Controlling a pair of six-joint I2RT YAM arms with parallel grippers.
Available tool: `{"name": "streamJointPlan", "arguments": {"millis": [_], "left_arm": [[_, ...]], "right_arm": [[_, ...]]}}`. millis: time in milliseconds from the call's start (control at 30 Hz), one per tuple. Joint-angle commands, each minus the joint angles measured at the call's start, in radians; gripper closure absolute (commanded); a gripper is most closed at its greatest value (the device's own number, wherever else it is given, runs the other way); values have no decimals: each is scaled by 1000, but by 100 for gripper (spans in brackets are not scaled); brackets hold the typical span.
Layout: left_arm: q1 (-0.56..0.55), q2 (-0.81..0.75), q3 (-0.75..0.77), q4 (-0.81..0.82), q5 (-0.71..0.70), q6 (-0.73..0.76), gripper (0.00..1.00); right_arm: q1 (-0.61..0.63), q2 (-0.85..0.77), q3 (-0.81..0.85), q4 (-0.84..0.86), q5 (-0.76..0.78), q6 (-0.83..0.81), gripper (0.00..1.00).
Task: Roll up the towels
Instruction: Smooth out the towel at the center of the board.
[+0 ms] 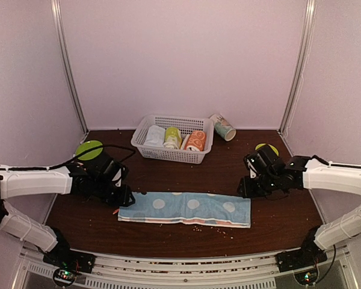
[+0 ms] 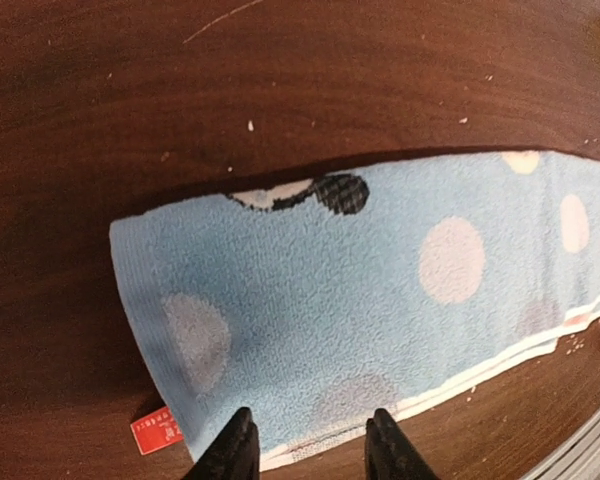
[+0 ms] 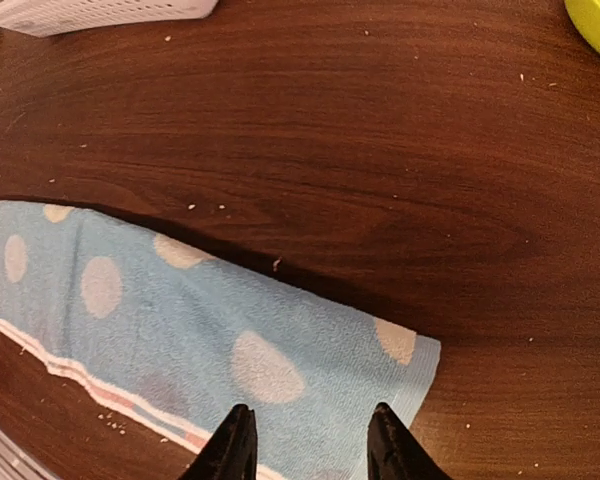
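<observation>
Flanking one spotted towel (image 1: pixel 186 209): left pincer (image 2: pixel 310 416), right pincer (image 3: pixel 308 410), both parted.

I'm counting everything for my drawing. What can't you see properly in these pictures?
- The red tag on the blue towel: left wrist view, writing too small.
- The basket: right wrist view, cut off by the top edge.
- The yellow-green disc: top view, the right arm covers part of it.
- The basket's contents: top view, its wall hides their lower parts.
</observation>
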Motion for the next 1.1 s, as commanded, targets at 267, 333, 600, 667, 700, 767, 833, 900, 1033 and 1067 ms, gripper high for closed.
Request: {"name": "streamJointPlan", "arguments": {"millis": [267,333,600,667,700,767,833,900,1033,1067], "left_arm": [[-27,127,-46,-15,-51,30,88],[-27,138,-66,-8,-49,32,99],[-27,179,-108,12,-40,39,100],[-27,182,-114,21,-34,40,100],[-27,185,-117,26,-30,40,100],[-29,187,-119,31,-22,40,100],[-34,187,-118,33,-13,40,100],[-41,187,-110,33,-1,39,100],[-64,173,-94,21,19,33,100],[-69,164,-90,10,20,29,100]], "right_arm": [[-49,248,-49,129,49,8,69],[-67,271,-59,123,67,7,71],[-146,370,-29,80,103,-43,74],[-157,399,-5,70,97,-54,74],[-160,411,9,65,103,-56,74],[-171,427,31,59,109,-54,73],[-186,444,52,65,107,-50,71],[-196,466,85,62,94,-55,69],[-199,490,147,27,67,-72,60],[-199,479,155,19,60,-74,56]]}}
